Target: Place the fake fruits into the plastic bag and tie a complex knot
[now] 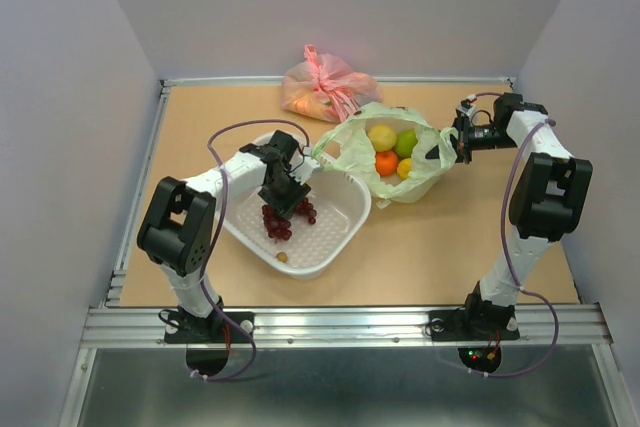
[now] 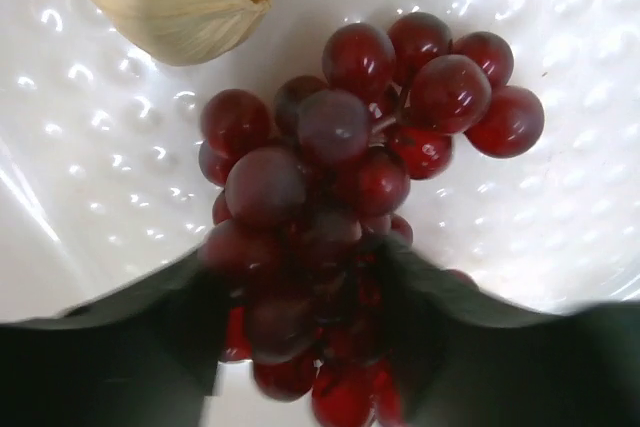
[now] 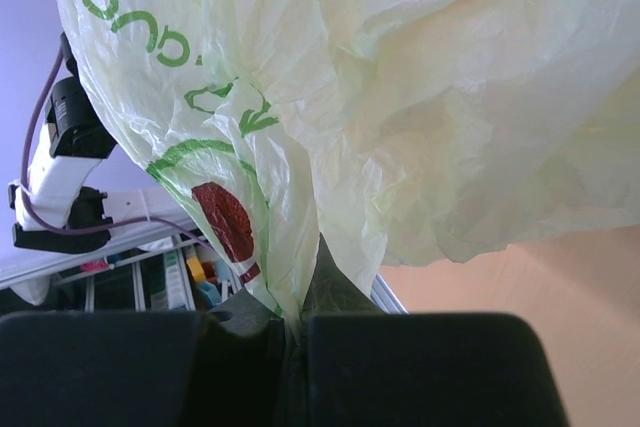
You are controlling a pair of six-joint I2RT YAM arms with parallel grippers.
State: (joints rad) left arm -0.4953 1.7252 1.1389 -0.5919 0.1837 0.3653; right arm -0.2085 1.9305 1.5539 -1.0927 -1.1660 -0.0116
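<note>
Grapes are the step in hand. The left gripper (image 2: 315, 337) reaches down into the white basket (image 1: 340, 237), which lies left of the table's (image 1: 450, 247) middle and closer to the near edge. Its fingers are closing in on the dark red grape bunch (image 2: 350, 177) from both sides, not yet gripping the lower berries. The bunch rests on the basket floor. A pale bulb-like piece (image 2: 180, 2) lies in the basket beside the bunch, apart from it.

The plastic bag (image 1: 350, 147) lies just beside the basket, toward the right edge, with its mouth open upward. The right gripper (image 3: 295, 347) is pinched tight on a fold of the bag's rim, on the side nearest the right edge, and holds the mouth wide. Inside we see a yellow fruit (image 1: 382, 137), a green fruit (image 1: 406, 141), an orange (image 1: 387, 162) and a smaller yellow piece (image 1: 405, 168). A pink tied bag (image 1: 325, 87) sits at the far edge.

We judge the filling well along and the knot not yet begun. The next move calls for raising the bunch clear of the basket wall, carrying it toward the right edge over the open mouth, and letting go only once it hangs above the fruit inside. The right arm should hold the rim taut, since loose berries could snag the thin plastic.
</note>
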